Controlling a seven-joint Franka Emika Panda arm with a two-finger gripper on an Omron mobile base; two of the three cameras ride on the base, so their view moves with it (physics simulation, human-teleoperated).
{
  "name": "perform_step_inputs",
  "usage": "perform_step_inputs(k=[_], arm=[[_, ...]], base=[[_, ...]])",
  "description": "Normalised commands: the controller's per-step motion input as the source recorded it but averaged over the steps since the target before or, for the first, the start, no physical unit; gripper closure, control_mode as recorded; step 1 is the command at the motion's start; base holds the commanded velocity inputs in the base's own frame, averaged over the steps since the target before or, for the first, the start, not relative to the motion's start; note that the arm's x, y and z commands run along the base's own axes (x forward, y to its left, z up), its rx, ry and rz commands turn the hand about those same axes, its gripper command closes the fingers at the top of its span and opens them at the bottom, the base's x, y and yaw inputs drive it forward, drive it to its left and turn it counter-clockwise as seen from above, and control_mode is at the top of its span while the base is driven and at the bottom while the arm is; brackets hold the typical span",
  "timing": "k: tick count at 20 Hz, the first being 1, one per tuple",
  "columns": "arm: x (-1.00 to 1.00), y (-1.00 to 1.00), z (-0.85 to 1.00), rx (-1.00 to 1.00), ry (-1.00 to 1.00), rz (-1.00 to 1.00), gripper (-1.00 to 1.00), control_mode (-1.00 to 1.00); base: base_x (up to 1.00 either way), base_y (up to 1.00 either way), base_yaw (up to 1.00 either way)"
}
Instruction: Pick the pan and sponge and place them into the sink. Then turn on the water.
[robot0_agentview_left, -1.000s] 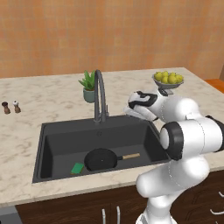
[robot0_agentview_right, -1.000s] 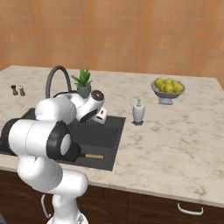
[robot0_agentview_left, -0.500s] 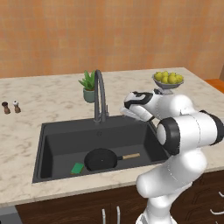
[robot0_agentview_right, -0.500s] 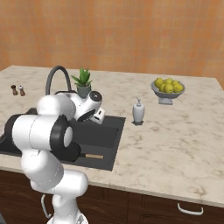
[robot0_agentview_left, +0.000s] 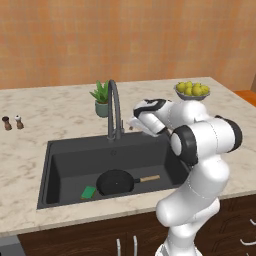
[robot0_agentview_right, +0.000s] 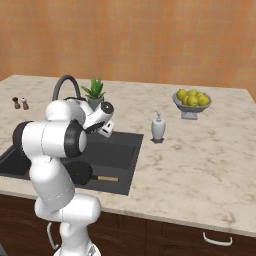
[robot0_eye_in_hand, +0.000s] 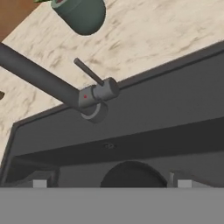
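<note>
The pan (robot0_agentview_left: 116, 181) lies flat on the floor of the sink (robot0_agentview_left: 70, 157), near the front wall, its thin wooden handle pointing to the robot's right; the sponge (robot0_agentview_left: 89, 192) lies just beside it on the left, green face up; both seem already placed, so by my reading what remains is the water, and no stream shows at the spout.

The coming move therefore turns on the faucet (robot0_agentview_left: 115, 107), which rises from the sink's dark back ledge, just inside its outer rim; in the hand view its small lever (robot0_eye_in_hand: 89, 72) is a thin dark rod sticking out from the collar at the faucet's base, slanting up and left in that picture, toward the plant pot (robot0_eye_in_hand: 81, 15); the lever lies ahead of the tool (robot0_eye_in_hand: 109, 183) and above centre in that view, so the approach runs forward over the back part of the basin.

The tool hangs with its fingertips (robot0_eye_in_hand: 40, 183) well apart and nothing between them, close to the faucet's right side in the left base view.

Room is tight at the back: the sink rim, the faucet column and the potted plant stand close together; the soap dispenser (robot0_agentview_right: 158, 127) sits farther right, well clear; above the basin the space is open.
</note>
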Motion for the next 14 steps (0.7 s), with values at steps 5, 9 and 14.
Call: perform_step_inputs(k=[5,9,14], arm=[[0.33,0.08,-0.01,0.07,0.00,0.00,-1.00,-1.00],[0.20,0.00,-0.05,0.16,0.00,0.00,-1.00,-1.00],[0.20,0.03,-0.14,0.13,0.00,0.00,-1.00,-1.00]], base=[[0.00,0.00,0.00],[0.00,0.00,0.00],[0.00,0.00,0.00]])
